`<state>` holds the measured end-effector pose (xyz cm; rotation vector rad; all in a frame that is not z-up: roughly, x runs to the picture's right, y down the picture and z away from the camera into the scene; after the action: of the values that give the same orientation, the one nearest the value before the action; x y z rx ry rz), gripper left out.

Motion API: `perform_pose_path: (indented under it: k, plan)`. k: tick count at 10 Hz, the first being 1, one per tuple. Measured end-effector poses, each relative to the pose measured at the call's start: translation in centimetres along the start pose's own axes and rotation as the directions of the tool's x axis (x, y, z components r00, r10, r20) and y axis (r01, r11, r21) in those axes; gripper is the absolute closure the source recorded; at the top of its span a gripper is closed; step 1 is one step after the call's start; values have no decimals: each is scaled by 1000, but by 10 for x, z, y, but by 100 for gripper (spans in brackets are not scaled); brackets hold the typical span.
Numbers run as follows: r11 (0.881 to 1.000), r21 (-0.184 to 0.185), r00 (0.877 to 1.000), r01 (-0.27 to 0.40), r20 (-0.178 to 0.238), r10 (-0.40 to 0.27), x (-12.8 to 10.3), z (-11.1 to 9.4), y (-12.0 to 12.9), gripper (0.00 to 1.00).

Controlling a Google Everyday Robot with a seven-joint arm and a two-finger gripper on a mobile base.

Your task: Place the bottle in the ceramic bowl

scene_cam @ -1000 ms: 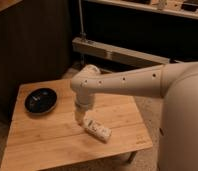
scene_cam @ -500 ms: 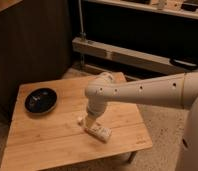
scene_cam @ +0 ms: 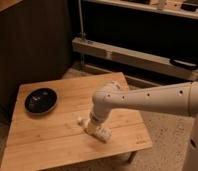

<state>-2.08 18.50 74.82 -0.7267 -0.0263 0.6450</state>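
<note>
The small white bottle (scene_cam: 103,133) lies on its side on the wooden table (scene_cam: 47,140), right of centre near the front edge, with its rounded cap end toward the left. My gripper (scene_cam: 93,125) points down directly over the middle of the bottle and hides that part of it. The white arm (scene_cam: 152,100) reaches in from the right. The dark, glossy ceramic bowl (scene_cam: 40,100) sits on the table's left side, well apart from the bottle, with nothing in it.
The table is low and small, with its front and right edges close to the bottle. Speckled floor (scene_cam: 162,155) lies to the right. A dark wooden cabinet (scene_cam: 27,45) stands behind on the left, and a low shelf or rail unit (scene_cam: 137,57) behind on the right.
The arm has swung to the right and the gripper has come down over the bottle. The bottle and the bowl have not moved.
</note>
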Motion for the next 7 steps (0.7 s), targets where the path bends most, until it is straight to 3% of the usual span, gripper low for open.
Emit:
perform_pose_path:
  k: [4,7]
  plan:
    - [999,25,1000,24,2,-24,0,14,0,35]
    - [997,80,1000,16,-21,-14,1,25,-5,35]
